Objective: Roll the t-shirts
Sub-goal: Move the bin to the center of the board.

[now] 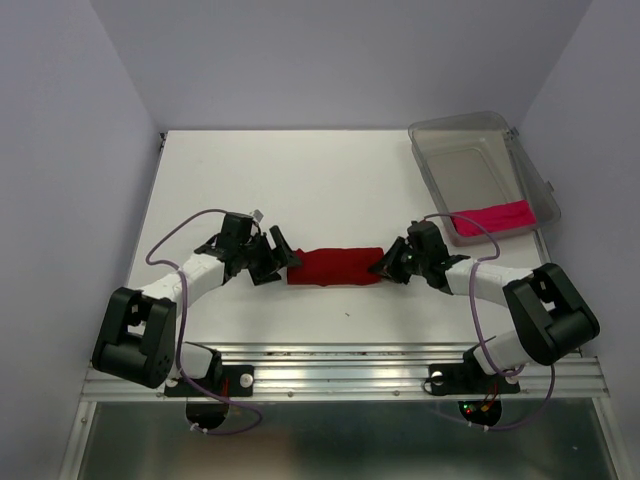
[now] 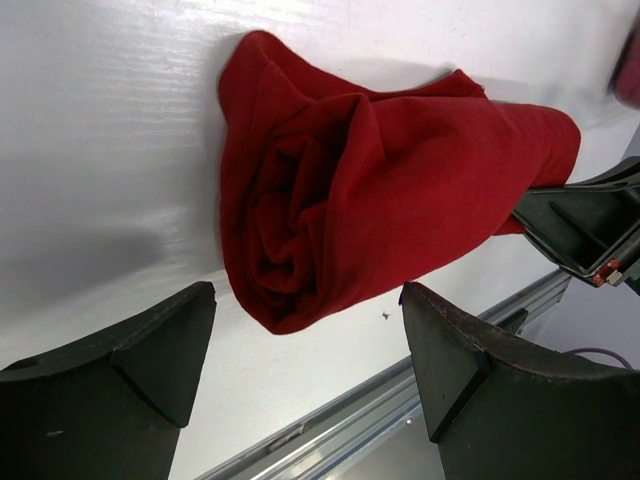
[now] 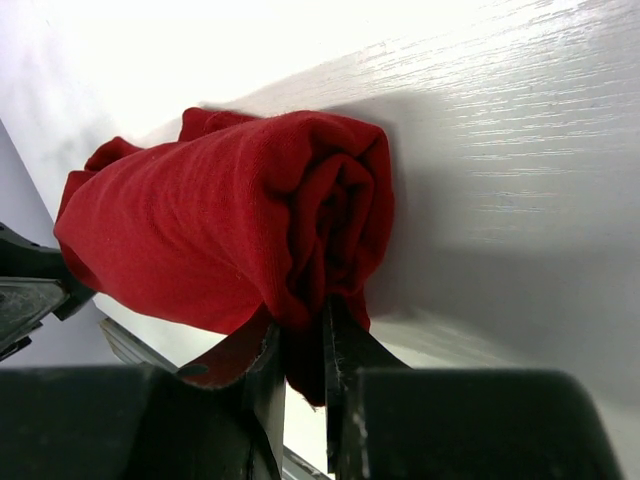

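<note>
Right wrist: dark red t-shirt (image 3: 200, 230), rolled, soft (apt to unfurl); your right gripper (image 3: 322, 338) pinches its end fold, left gripper (image 2: 308, 305) gapes at its other end, so grip there.

Middle of bench: rolled dark red shirt (image 1: 335, 267) lies crosswise.
Left end of roll: left claw (image 1: 287, 258), jaws spread wide, just before it.
Right end of roll: right claw (image 1: 381, 266) pinching the cloth.
Behind the roll: open bench (image 1: 290, 180) up to the back wall (image 1: 340, 60).
Far right corner: clear bin (image 1: 465, 165) holding a pink shirt (image 1: 490, 218).
Front edge: metal rail (image 1: 350, 362) and arm bases (image 1: 135, 335).
Sides: side walls (image 1: 60, 200) hem the bench closely.
</note>
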Action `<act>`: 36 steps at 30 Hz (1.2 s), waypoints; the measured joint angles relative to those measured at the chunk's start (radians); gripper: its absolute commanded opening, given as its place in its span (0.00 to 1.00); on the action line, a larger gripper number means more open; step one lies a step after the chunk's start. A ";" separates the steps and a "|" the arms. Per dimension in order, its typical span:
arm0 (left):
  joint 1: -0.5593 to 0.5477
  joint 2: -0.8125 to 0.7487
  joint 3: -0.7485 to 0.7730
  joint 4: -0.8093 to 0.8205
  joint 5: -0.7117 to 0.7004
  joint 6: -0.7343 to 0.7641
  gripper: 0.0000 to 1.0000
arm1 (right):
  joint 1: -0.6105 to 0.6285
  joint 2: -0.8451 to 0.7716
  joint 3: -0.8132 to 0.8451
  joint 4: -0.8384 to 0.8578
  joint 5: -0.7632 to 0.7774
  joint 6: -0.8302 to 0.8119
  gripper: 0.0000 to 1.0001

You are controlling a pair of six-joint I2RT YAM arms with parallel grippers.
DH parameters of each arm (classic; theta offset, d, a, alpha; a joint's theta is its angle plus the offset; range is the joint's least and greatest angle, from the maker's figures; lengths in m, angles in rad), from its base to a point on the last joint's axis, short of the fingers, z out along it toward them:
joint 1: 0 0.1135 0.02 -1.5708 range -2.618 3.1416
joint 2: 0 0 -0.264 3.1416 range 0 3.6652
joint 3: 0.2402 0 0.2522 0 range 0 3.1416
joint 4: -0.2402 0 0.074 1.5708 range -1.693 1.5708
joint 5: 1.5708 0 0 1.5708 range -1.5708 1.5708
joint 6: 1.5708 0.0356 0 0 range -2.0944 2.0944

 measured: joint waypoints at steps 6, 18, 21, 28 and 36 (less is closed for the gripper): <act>-0.005 0.031 -0.036 0.064 0.020 -0.028 0.86 | 0.000 0.000 0.000 0.000 0.000 0.000 0.01; -0.036 0.132 -0.056 0.227 0.022 -0.061 0.76 | 0.000 0.007 0.000 0.007 -0.002 0.000 0.01; -0.044 0.163 -0.055 0.271 0.019 -0.075 0.58 | 0.000 0.007 0.001 0.007 -0.002 0.000 0.01; -0.049 0.196 -0.053 0.296 -0.004 -0.095 0.00 | 0.000 0.007 0.001 0.010 -0.003 -0.008 0.04; -0.055 0.198 0.001 0.211 -0.039 -0.057 0.00 | 0.000 -0.010 0.092 -0.167 0.055 -0.114 0.79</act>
